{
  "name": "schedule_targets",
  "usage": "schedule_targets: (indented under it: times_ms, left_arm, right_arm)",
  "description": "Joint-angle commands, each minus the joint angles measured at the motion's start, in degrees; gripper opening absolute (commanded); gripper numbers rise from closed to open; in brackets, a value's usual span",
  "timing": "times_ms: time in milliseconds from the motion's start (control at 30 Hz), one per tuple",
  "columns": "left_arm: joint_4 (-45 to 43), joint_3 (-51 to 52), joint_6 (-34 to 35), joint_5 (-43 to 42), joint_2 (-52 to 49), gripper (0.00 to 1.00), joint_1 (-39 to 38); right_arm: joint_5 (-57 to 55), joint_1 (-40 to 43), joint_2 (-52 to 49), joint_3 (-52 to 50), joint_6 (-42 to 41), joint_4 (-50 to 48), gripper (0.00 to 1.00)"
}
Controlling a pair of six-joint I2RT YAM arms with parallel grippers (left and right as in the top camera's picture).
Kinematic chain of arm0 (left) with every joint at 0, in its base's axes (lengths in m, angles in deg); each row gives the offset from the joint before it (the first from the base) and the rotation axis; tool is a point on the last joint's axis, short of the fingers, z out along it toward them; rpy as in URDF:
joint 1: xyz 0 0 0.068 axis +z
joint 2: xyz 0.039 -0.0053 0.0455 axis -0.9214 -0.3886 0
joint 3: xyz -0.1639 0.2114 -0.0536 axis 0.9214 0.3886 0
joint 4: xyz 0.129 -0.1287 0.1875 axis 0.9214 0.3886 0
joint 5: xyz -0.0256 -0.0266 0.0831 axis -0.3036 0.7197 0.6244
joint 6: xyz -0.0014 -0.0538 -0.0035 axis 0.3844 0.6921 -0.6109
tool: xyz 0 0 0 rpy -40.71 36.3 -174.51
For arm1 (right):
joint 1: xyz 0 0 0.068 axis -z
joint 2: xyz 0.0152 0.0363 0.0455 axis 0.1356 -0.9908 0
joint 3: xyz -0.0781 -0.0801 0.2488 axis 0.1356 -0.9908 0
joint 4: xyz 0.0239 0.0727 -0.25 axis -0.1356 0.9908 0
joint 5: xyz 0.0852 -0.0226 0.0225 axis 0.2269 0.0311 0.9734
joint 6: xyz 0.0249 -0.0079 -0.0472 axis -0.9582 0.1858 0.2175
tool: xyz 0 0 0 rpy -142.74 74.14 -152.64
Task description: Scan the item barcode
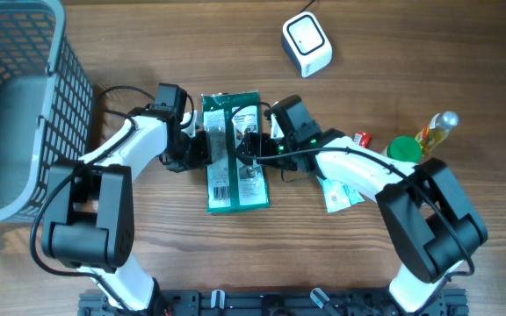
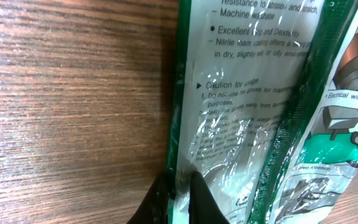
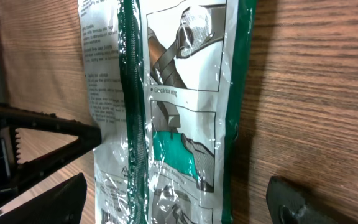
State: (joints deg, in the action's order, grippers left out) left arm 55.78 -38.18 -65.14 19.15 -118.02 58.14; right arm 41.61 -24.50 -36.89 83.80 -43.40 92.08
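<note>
1. Right, the glove packet (image 1: 227, 189) lay flat on the table (image 1: 350, 263), dead centre between the two arms, its long side running away from the robot.
2. Over on the near-left edge, the left gripper (image 1: 202, 147) had its jaws pinched tight on the packet's green plastic border. The left wrist view showed both fingertips (image 2: 202, 200) meeting right on that seam, likely a grip to anchor the packet or to start peeling it off the wood.
3. Across the way, the right gripper (image 1: 251, 151) sat low with its jaws spread wide, one finger (image 3: 61, 198) on each side of the packet and nothing in its hold.
4. That straddle looked like a set-up for a second grasp. One arm pins a floppy bag while the other takes a firmer hold, because thin film sags if lifted by one corner.
5. Meanwhile the white scanner (image 1: 307, 44) stood well apart at the far side of the table, so by my read the scan itself had not begun.
6. Printed text and pictures faced up on the packet. In the overhead view I could tell the barcode sat at its lower left.
7. Bystanders: a grey basket (image 1: 68, 79) far left, a bottle (image 1: 435, 132) and a small sachet (image 1: 341, 195) off to the right, none involved.
</note>
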Motion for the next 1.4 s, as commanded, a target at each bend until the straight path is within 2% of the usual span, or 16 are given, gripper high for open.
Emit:
schedule_targets:
  times_ms: [0,300,700,867,1000,1367]
  left_arm:
    - [-1.2,1.4,-0.7,1.2,-0.8,0.04,-0.2]
    - [-5.3,4.7,-0.7,1.2,-0.8,0.04,-0.2]
    - [-6.0,4.9,-0.7,1.2,-0.8,0.04,-0.2]
    - [-6.0,4.9,-0.7,1.2,-0.8,0.04,-0.2]
    - [-6.0,4.9,-0.7,1.2,-0.8,0.04,-0.2]
    - [-6.0,4.9,-0.7,1.2,-0.8,0.04,-0.2]
  right_arm:
    - [3.4,1.2,-1.9,-1.3,0.6,1.0,0.92]
    - [5.2,0.9,-2.1,-2.6,0.1,-0.1,0.78]
    - [8.4,0.6,-5.6,-3.7,-1.2,-5.1,0.74]
    - [13.1,0.6,-7.9,-3.7,-1.2,-8.9,0.72]
    - [14.2,0.6,-8.5,-3.7,-1.2,-10.2,0.61]
    - [13.8,0.4,-8.6,-3.8,-1.2,-10.6,0.61]
